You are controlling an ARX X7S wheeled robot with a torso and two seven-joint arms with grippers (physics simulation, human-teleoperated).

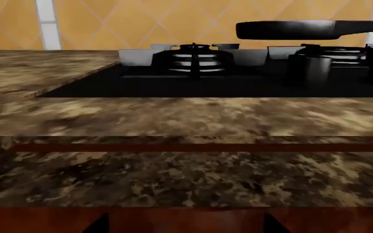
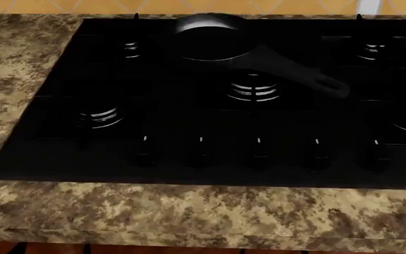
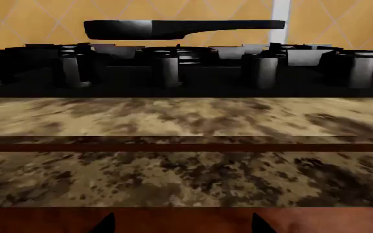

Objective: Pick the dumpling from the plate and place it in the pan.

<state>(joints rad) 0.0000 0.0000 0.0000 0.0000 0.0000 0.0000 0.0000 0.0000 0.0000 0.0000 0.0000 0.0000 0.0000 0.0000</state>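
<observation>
Pan (image 2: pixel 213 38): sat on black stove (image 2: pixel 188 116), handle toward right.
Stove: set into brown worktop (image 2: pixel 188 211), knobs (image 2: pixel 201 151) along front.
Fingers: state could not be told.

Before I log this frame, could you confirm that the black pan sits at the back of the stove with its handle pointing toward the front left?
Not quite: the pan does sit at the back of the stove, but its handle points toward the front right, not the front left. The head view shows this clearly, with the handle ending just right of the centre burner.
</observation>
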